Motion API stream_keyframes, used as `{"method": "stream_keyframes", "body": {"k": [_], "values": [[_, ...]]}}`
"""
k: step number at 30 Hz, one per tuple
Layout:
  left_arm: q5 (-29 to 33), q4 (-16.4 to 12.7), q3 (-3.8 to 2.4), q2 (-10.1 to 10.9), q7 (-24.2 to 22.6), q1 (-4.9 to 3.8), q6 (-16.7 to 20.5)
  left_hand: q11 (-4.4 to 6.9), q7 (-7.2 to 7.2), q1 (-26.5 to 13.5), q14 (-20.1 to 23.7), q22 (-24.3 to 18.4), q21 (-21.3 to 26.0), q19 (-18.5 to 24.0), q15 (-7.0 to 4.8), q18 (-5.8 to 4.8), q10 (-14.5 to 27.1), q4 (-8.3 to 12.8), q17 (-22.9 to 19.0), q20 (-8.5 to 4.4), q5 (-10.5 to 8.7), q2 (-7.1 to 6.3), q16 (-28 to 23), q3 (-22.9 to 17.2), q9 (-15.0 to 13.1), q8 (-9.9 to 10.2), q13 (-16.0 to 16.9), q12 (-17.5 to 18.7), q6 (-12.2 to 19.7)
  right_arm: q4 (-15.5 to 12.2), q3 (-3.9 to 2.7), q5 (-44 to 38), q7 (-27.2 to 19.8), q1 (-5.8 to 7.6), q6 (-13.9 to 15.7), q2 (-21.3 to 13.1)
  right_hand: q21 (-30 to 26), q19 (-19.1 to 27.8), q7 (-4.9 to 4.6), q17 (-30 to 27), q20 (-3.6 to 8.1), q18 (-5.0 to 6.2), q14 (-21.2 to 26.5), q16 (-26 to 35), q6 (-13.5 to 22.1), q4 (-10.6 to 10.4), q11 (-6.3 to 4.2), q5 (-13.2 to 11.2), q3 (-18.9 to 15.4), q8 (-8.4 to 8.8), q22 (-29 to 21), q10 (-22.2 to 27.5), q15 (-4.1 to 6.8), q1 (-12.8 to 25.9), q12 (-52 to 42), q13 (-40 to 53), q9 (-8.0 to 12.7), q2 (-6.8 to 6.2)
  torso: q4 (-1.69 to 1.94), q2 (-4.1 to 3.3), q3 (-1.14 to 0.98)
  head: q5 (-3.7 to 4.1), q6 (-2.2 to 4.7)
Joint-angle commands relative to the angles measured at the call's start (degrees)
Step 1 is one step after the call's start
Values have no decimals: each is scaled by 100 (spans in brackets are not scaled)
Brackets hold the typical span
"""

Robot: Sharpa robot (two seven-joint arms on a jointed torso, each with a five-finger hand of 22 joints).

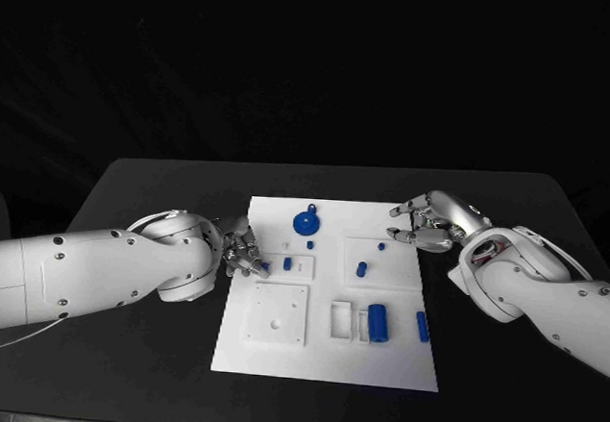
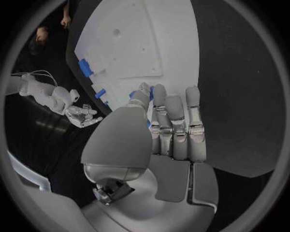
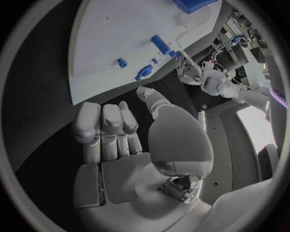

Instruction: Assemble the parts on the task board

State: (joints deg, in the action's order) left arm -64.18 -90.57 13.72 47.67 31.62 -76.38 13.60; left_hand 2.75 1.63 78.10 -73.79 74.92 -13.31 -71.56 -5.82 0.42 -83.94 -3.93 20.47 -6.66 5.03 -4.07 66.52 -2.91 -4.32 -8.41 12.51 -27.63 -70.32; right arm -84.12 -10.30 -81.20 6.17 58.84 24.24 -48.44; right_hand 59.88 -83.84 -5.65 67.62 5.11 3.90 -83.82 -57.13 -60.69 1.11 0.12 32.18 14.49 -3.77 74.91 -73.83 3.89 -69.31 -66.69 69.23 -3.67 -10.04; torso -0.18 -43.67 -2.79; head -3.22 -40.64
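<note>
A white task board (image 1: 327,352) lies in the middle of a black counter (image 1: 140,191), with two robot arms reaching in from the frame's left and right edges. The left hand (image 1: 242,249) rests at the board's left edge, its fingers (image 2: 173,112) held bent and close together, their tips over the board. A small blue peg (image 1: 288,264) lies just right of those fingertips in the head view; whether anything is pinched I cannot tell. The left hand looks clearly nearer this peg than the right.

The right hand (image 1: 432,222) hovers at the board's upper right corner, fingers (image 3: 104,124) curled loosely and holding nothing. Below and left of it sits another small blue peg (image 1: 361,268).

A round blue disc (image 1: 307,222) stands near the board's top centre. Toward the lower right, a blue cylinder (image 1: 377,322) and a thinner blue bar (image 1: 423,326) lie with long axes running up and down the frame, well apart from both hands. Nothing stands between the left fingers and the nearest peg.
</note>
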Motion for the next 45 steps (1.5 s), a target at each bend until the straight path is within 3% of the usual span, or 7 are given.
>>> {"method": "stream_keyframes", "body": {"k": [1, 11, 23, 25, 27, 33, 45], "values": [[4, -6, 12, -13, -36, 18, -127, 1, 15, 157, 31, 117, 3, -12, -7, -42, -8, 69, -12, -11, 46, 46, 12, -7, -3, 58, 4, -28, -26, -8, -2, -31, -53, -4, -66, 6, -12, -265, -14, -6, 10, 60, 0, 35, -44, 12, -36, 30, 31, 21, 779, 14, 26, 47, 20, 3, 8, 5, 0, 2, -2, 0, 4], [-21, 63, 13, -62, -50, 29, -63, 1, 8, 411, 22, 122, -66, 6, -12, -42, 3, 242, -10, -21, 103, 348, 27, 59, -2, 144, 16, -42, -85, -16, -2, -31, -56, -6, -64, 7, -12, -265, -14, -6, 10, 60, 0, 35, -44, 12, -36, 30, 31, 21, 779, 14, 26, 47, 20, 3, 8, 5, -3, 0, -4, 9, 0], [4, 113, 13, -96, -201, 69, 155, -18, 15, 391, -3, 118, -102, 9, -14, -42, -64, 177, -14, -25, 182, 638, 28, 89, -14, 225, -12, -12, 18, -26, -2, -32, -58, -13, -61, 4, -12, -265, -14, -6, 10, 60, 0, 35, -44, 12, -36, 30, 31, 21, 779, 14, 26, 47, 20, 3, 8, 5, 0, 3, -7, 24, 5], [36, 113, 13, -96, -255, 71, 202, -27, 16, 415, -2, 119, -105, 13, -15, -42, -78, 194, -13, -25, 294, 677, 28, 86, -21, 227, -21, -1, 31, -28, -2, -32, -60, -14, -58, 4, -12, -265, -14, -6, 10, 60, 0, 35, -44, 12, -36, 30, 31, 21, 779, 14, 26, 47, 20, 3, 8, 5, -2, 5, -4, 24, 20], [64, 112, 13, -95, -301, 72, 238, -30, 29, 424, -6, 120, -112, 17, -17, -42, -94, 203, -9, -29, 603, 691, 33, 87, -29, 230, -32, 14, 53, -32, -2, -32, -61, -15, -56, 5, -12, -265, -14, -6, 10, 60, 0, 35, -44, 12, -36, 30, 31, 21, 779, 14, 26, 47, 20, 3, 8, 5, -2, 5, -3, 23, 21], [169, 107, 13, -84, -442, 73, 341, -56, 69, 498, -25, 127, -148, 18, -22, -42, -188, 276, 7, -40, 814, 834, 55, 2, -77, 273, -64, 47, 57, -50, -2, -33, -65, -19, -54, 7, -12, -265, -14, -6, 10, 60, 0, 35, -44, 12, -36, 30, 31, 21, 779, 14, 26, 47, 20, 3, 8, 5, 1, 4, -2, 18, 40], [482, 99, 11, -11, -763, 73, 493, -43, 47, 364, -47, 128, -327, 67, -39, -32, -228, 499, 50, -60, 892, 898, 94, -274, -314, 396, -67, 10, -133, -113, -2, -60, -176, -30, 8, 27, -13, -265, -18, -6, 12, 60, 2, 36, -46, 84, -37, 31, 113, 22, 779, 10, 28, 3, 16, 8, 9, 11, -5, 4, 3, 1, 128]]}}
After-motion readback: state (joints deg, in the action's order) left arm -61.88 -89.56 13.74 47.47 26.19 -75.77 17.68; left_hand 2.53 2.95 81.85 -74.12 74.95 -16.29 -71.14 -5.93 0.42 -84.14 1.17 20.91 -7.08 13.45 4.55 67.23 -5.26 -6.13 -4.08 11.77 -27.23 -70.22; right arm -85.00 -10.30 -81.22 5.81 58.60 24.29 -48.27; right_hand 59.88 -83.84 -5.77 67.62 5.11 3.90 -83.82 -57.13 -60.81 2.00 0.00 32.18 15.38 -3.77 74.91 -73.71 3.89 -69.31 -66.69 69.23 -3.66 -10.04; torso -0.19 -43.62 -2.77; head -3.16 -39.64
